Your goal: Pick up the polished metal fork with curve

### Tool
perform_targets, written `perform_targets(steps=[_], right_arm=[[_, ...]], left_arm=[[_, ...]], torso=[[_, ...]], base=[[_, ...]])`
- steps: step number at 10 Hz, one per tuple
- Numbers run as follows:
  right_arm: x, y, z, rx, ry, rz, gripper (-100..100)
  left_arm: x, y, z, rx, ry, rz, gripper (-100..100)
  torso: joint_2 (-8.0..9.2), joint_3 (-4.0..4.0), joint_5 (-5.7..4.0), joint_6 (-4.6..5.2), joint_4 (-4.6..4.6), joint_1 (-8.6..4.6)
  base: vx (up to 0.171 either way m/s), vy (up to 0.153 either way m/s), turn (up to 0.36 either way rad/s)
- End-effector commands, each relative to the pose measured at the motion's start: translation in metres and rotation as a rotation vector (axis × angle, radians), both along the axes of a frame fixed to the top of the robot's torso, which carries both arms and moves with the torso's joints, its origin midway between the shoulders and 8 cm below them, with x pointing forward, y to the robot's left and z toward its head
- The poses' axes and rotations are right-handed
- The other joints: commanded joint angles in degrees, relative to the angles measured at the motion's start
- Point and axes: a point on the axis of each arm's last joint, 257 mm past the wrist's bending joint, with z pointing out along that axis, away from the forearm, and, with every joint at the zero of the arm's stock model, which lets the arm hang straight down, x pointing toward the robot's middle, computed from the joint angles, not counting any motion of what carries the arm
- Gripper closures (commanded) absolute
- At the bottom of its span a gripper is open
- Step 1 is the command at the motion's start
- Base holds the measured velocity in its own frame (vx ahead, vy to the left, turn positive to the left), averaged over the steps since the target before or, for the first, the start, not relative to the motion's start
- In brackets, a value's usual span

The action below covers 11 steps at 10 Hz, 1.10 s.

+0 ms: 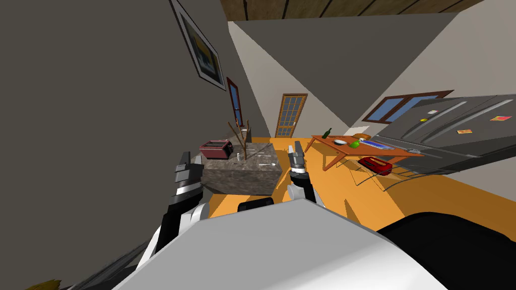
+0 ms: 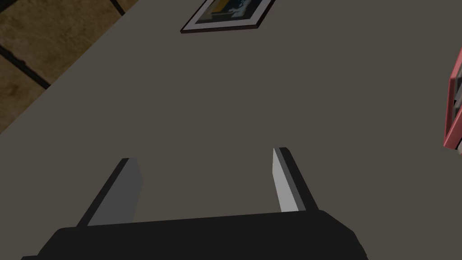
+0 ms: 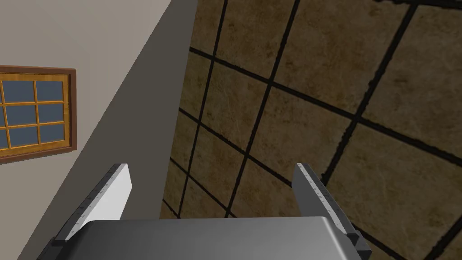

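Several small pale utensils [image 1: 265, 164] lie on top of a mottled stone counter block [image 1: 242, 176] ahead of me; I cannot tell which one is the fork. My left gripper [image 1: 182, 162] is raised by the counter's left corner, clear of the top, and its fingers stand open in the left wrist view [image 2: 204, 154] facing a grey wall. Off the counter's right corner my right gripper [image 1: 295, 150] is also raised. It is open and holds nothing [image 3: 210, 165].
A dark red toaster [image 1: 216, 148] [image 2: 453, 104] and a bare branch [image 1: 241, 141] stand on the counter. A grey wall runs close on my left. To the right are an orange table [image 1: 368, 147], a red seat [image 1: 375, 165] and a grey fridge [image 1: 453, 136], with orange floor between.
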Motion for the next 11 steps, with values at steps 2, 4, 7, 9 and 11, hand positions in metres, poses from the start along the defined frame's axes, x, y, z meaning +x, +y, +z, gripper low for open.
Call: perform_targets(steps=[2,4,7,9,11], right_arm=[[-0.001,0.003,0.001,-0.058,0.01,0.023,-100],[0.0,0.005,0.0,-0.115,0.024,0.042,-100],[0.003,0.007,-0.004,-0.187,0.05,0.07,-100],[0.005,0.008,-0.008,-0.224,0.067,0.085,-100],[0.012,0.009,-0.019,-0.282,0.107,0.108,-100]], left_arm=[[0.0,0.0,0.0,0.0,0.0,0.0,0],[0.0,0.0,0.0,0.0,0.0,0.0,0],[0.0,0.0,0.0,0.0,0.0,0.0,0],[0.0,0.0,0.0,0.0,0.0,0.0,0],[0.0,0.0,0.0,0.0,0.0,0.0,0]], torso=[[0.04,0.02,0.0,0.0,0.01,-0.03],[0.16,0.09,-0.02,0.0,0.03,-0.09],[0.15,0.09,-0.02,0.0,0.04,-0.09],[0.09,0.05,-0.02,-0.01,0.02,-0.11],[0.05,0.03,-0.02,-0.01,0.01,-0.1]], base=[[-0.02,-0.009,0.0],[-0.05,-0.017,0.025],[-0.034,-0.018,0.034],[-0.019,-0.02,0.071],[-0.013,-0.021,0.106]])
